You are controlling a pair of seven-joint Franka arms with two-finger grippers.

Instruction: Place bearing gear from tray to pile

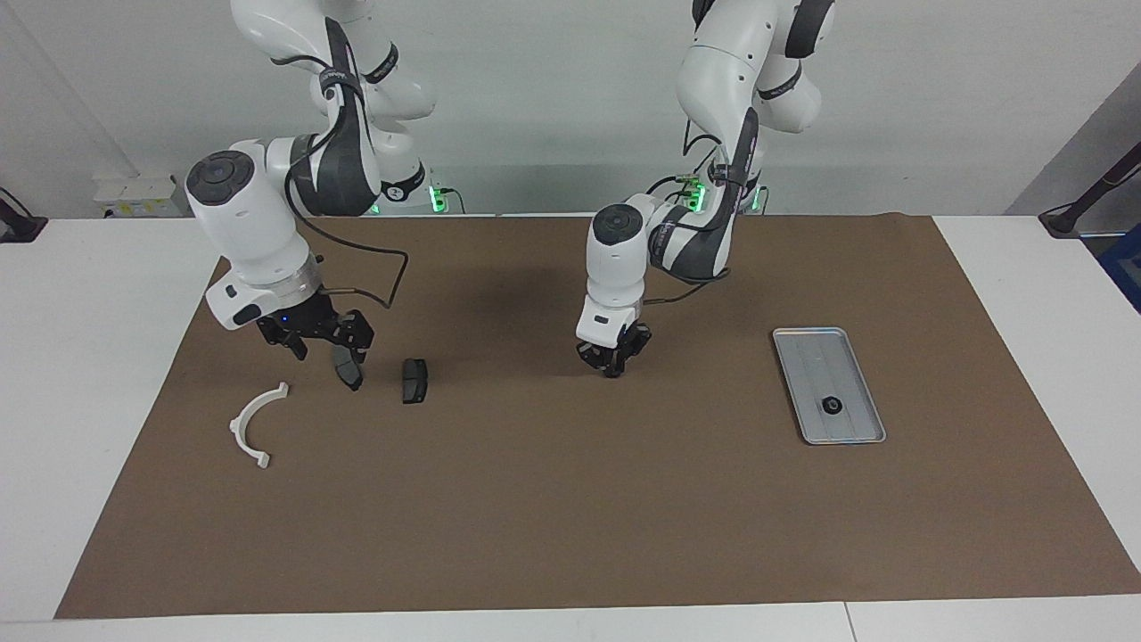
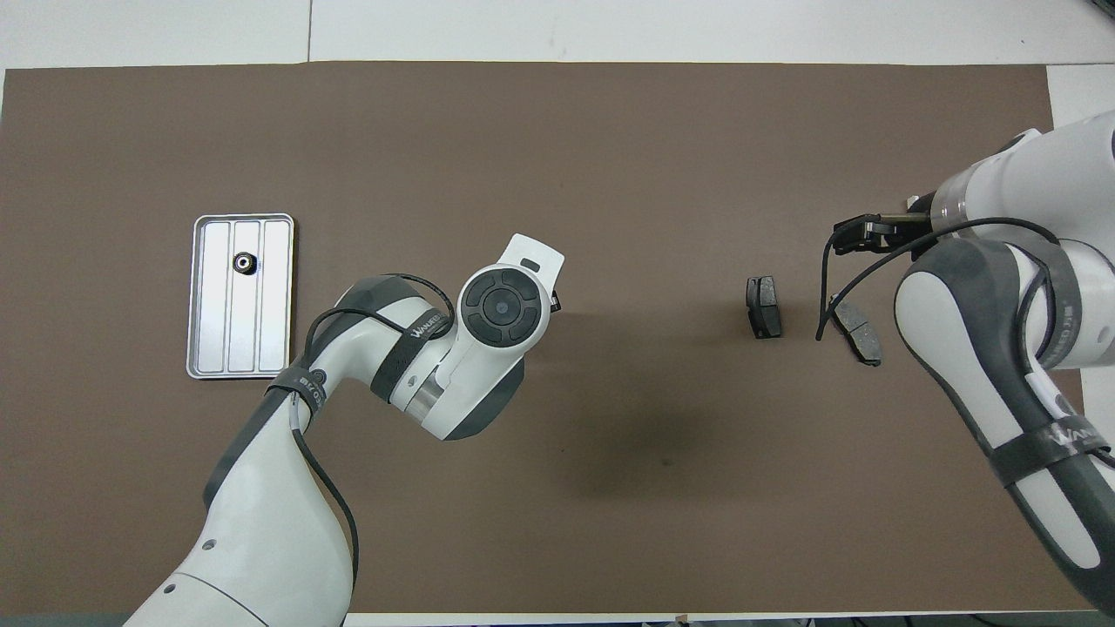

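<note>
The bearing gear [image 1: 832, 406] [image 2: 245, 261], a small dark ring, lies in the silver tray [image 1: 816, 357] [image 2: 209, 331] toward the left arm's end of the table. The pile is at the right arm's end: a white curved bracket [image 1: 257, 422] and two dark brake pads [image 1: 414, 381] [image 1: 347, 367] [image 2: 764, 306] [image 2: 858, 329]. My left gripper [image 1: 613, 366] is shut on a small dark part, low over the bare mat between tray and pile. My right gripper [image 1: 325, 348] [image 2: 849, 235] stands open high above the table near the pads and holds nothing. In the overhead view the right arm hides the bracket.
A brown mat [image 1: 570, 517] covers most of the white table. Open mat lies between the tray and the pile on the side away from the robots. A cable [image 1: 392, 285] hangs from the right wrist.
</note>
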